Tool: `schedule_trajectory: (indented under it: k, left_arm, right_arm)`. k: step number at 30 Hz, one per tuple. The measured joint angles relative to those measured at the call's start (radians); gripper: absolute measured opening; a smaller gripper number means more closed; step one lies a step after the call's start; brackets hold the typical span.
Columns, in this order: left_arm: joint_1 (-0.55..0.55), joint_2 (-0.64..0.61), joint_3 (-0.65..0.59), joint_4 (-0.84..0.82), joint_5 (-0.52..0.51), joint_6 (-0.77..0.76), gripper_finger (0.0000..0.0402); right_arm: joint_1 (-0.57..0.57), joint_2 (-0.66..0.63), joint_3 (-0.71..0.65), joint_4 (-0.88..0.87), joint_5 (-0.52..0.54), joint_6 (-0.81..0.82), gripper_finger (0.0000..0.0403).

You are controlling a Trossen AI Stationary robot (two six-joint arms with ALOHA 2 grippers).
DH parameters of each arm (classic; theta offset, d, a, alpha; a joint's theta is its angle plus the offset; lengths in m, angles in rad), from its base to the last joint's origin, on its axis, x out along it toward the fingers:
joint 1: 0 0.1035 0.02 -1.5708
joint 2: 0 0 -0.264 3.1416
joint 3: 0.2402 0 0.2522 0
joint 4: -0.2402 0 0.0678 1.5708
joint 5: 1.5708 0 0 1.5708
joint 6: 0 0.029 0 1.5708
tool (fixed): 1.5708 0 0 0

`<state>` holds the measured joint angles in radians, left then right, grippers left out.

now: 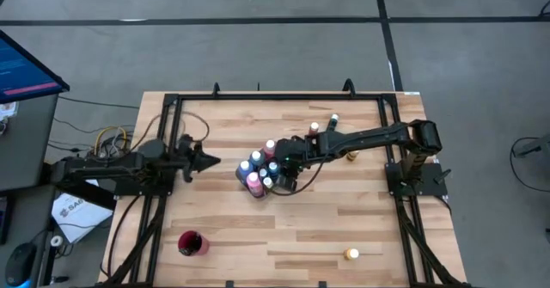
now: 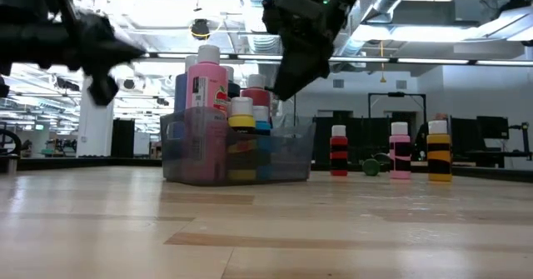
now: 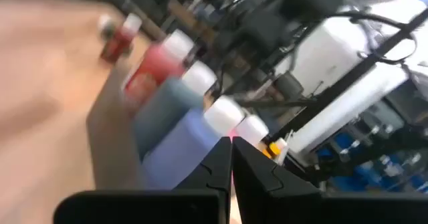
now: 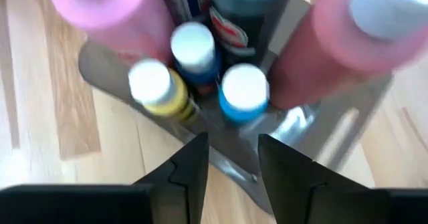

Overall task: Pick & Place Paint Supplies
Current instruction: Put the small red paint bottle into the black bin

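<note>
A grey tray (image 1: 258, 189) stands mid-table with several paint bottles upright in it, among them a tall pink one (image 2: 204, 83), a yellow one (image 4: 157, 90) and a small blue one (image 4: 244, 93). My right gripper (image 1: 288, 180) hangs open just above the tray's right side (image 2: 287, 150), slanting down. Nothing is between its fingers (image 4: 231, 160). My left gripper (image 1: 208, 161) is shut and holds nothing. It hovers level to the left of the tray and points at it (image 3: 231, 164). No paintbrushes show.
Three bottles (image 2: 338, 150) (image 2: 400, 150) (image 2: 438, 150) stand on the table behind and right of the tray. A yellow bottle (image 1: 351, 254) stands near the front right edge. A red cup (image 1: 192, 243) sits at the front left. A black frame (image 1: 172, 99) edges the table.
</note>
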<state>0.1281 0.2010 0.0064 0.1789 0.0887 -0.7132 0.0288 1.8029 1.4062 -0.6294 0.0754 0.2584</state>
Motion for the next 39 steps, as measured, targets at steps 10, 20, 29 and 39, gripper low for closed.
schedule_trajectory:
  k: [10,20,29,39]
  left_arm:
    - [-0.026,-0.090,0.001,0.121,0.106,0.259,0.0003]
    - [-0.027,-0.139,0.001,-0.023,0.087,0.286,0.0003]
    - [-0.028,-0.148,0.001,-0.156,-0.137,0.214,0.0003]
    - [-0.028,-0.158,0.001,-0.150,-0.175,0.241,0.0003]
  right_arm:
    - [0.000,-0.106,-0.003,-0.036,0.019,-0.023,0.0124]
    - [-0.047,-0.187,-0.003,-0.121,0.065,-0.056,0.0124]
    - [-0.060,-0.190,-0.004,-0.232,0.136,-0.063,0.0124]
    - [-0.192,-0.167,-0.078,-0.248,0.174,-0.049,0.0132]
